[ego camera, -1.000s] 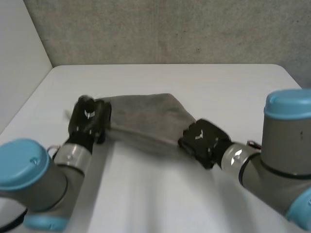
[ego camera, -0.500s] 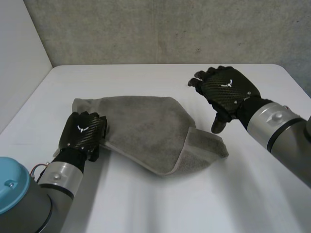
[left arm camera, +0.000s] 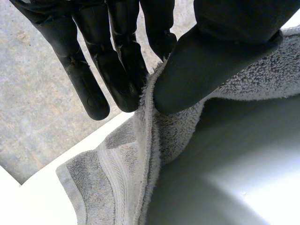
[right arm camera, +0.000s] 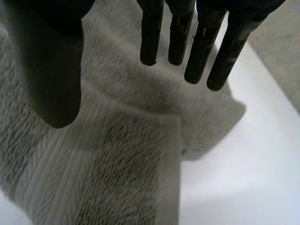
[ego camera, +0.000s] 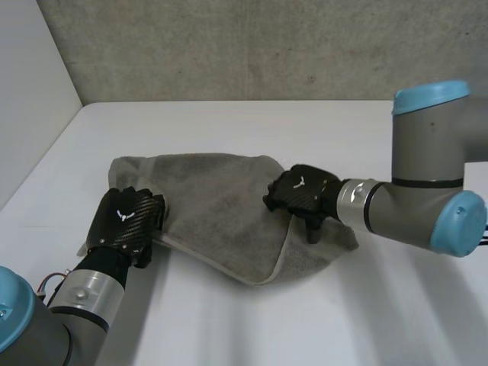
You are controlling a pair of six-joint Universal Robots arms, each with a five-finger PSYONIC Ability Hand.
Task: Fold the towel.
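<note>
A grey towel [ego camera: 217, 200] lies partly folded in the middle of the white table [ego camera: 229, 320], its right end doubled over into a flap. My left hand [ego camera: 126, 221] is at the towel's left edge. In the left wrist view its thumb [left arm camera: 206, 61] and fingers [left arm camera: 117, 70] pinch the towel [left arm camera: 117, 183] at its hem. My right hand [ego camera: 301, 194] is over the folded right end, low on the cloth. In the right wrist view its fingers [right arm camera: 201, 47] are straight and the thumb [right arm camera: 51, 65] stands apart, just above the towel [right arm camera: 117, 159], with nothing held.
A grey wall [ego camera: 267, 46] runs along the table's far edge and a pale wall [ego camera: 30, 91] stands at the left. Bare table top lies in front of the towel and at the far right [ego camera: 396, 130].
My right hand let go of the towel's right end, swung up and back, then came down onto the folded flap. My left hand kept its pinch and drew slightly nearer.
</note>
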